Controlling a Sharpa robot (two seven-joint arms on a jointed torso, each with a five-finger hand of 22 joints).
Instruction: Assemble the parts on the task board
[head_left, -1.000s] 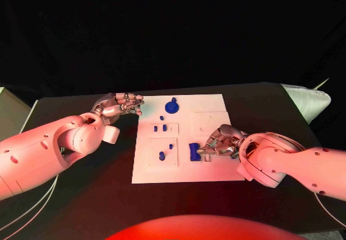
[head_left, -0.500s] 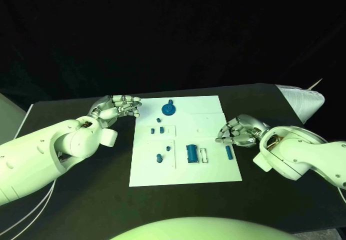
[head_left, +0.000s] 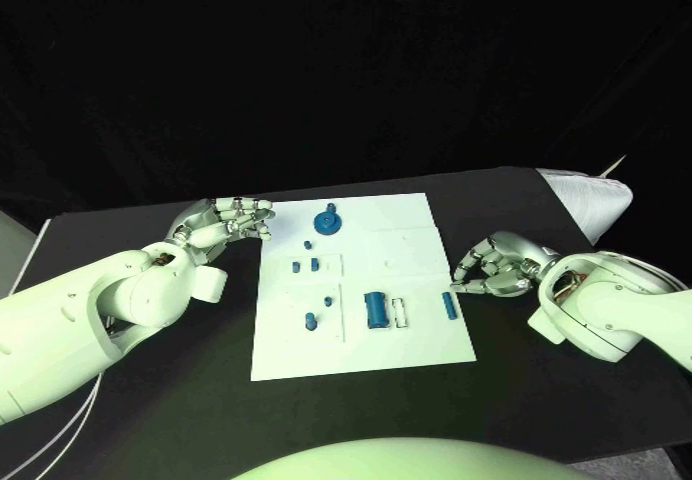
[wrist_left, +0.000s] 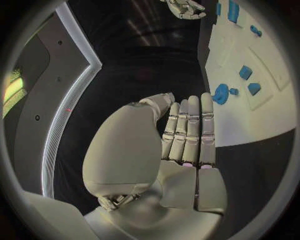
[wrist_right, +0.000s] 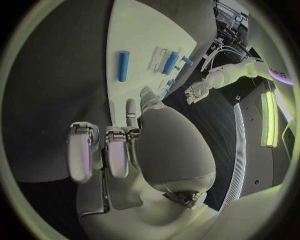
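**Both hands off the board, parts lying on it**

We see the white task board lying in the middle of the black table, with the blue parts spread over it. A round part sits near the far edge, two small pieces lie side by side in a recess on the left half, and another small piece rests nearer the front. A larger blue cylinder lies near the middle, just beside a pale slot, and a slim blue bar lies close to the right edge.

We find the left hand just off the board's far left corner, over bare table, its fingers held out nearly straight together and holding nothing; its wrist view shows them lying flat, side by side. The right hand hovers just beside the right edge, near the bar but apart from it, fingers bent inward on nothing that we can see.
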